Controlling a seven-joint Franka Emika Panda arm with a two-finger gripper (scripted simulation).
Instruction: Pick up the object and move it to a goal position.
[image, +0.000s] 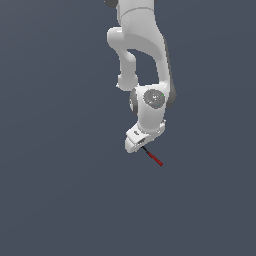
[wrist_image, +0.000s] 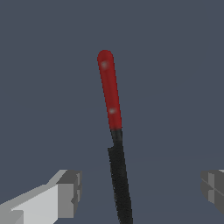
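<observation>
- One white robot arm (image: 142, 60) hangs down from the top centre of the exterior view, over a plain dark blue-grey bench (image: 55, 190) that fills the frame.
- Just below the arm's lowest part, a little right of centre and below the middle of the frame, lies the object (image: 153, 156): a very thin short knife, black at the end nearest the arm, red at the far end, slanting toward the lower right.
- In the wrist view the knife (wrist_image: 114, 140) runs up the middle of the frame, red half toward the top, black half reaching the bottom edge.
- Two grey fingers (wrist_image: 70, 194) show at the lower left and lower right corners of the wrist view, spread wide apart, with the black half between them and touching neither. They are released and hold nothing.
- Whether the knife rests on the bench or sits slightly off it cannot be told; no shadow shows.
- Judging by its looks, the knife is light, rigid and smooth, so it may roll or pivot if pinched off centre.
- A sensible hold is across the narrow width near the middle, where black meets red, so neither end tips.
- No goal marker is visible in either view.
</observation>
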